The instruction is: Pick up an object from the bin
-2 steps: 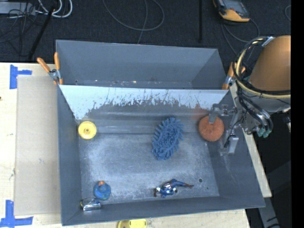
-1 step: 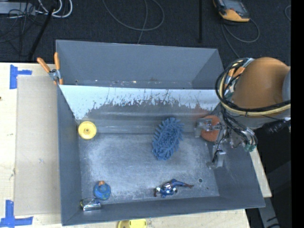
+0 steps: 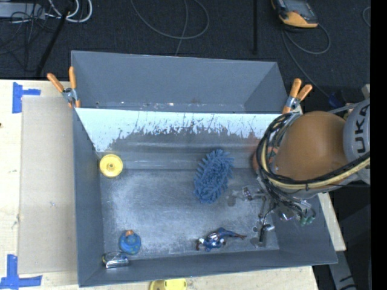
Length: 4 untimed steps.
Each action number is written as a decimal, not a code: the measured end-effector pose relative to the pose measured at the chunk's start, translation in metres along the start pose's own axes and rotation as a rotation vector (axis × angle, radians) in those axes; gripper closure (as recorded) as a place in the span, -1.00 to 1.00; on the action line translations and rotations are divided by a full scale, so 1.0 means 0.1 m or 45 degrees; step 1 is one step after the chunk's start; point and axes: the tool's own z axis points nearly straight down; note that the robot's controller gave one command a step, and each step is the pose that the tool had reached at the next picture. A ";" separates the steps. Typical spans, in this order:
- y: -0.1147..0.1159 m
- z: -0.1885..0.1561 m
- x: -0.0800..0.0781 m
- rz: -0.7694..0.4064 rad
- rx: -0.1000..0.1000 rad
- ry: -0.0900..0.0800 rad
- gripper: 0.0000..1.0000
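My gripper [image 3: 262, 222] is low at the bin's right side, under the arm's wrist, close to the right wall. A small blue and silver toy-like thing [image 3: 214, 240] lies on the floor just left of it, near the front wall. A shaggy blue mop-like pad [image 3: 213, 175] lies in the middle of the bin, up and to the left of the gripper. Nothing shows held in the gripper.
A round yellow disc [image 3: 111, 165] lies by the left wall. A small blue ball-like thing with an orange top [image 3: 129, 242] and a short silver piece [image 3: 115, 260] sit in the front left corner. The arm's dome and cables overhang the right rim.
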 end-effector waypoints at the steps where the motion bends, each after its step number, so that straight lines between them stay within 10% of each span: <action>1: 0.00 0.06 -0.06 -0.072 0.001 -0.003 -1.00; 2: 0.11 0.42 -0.08 -0.277 0.008 -0.011 -1.00; 3: 0.28 0.91 -0.05 -0.535 0.000 0.000 1.00; 4: 0.28 0.91 -0.05 -0.535 0.000 0.000 1.00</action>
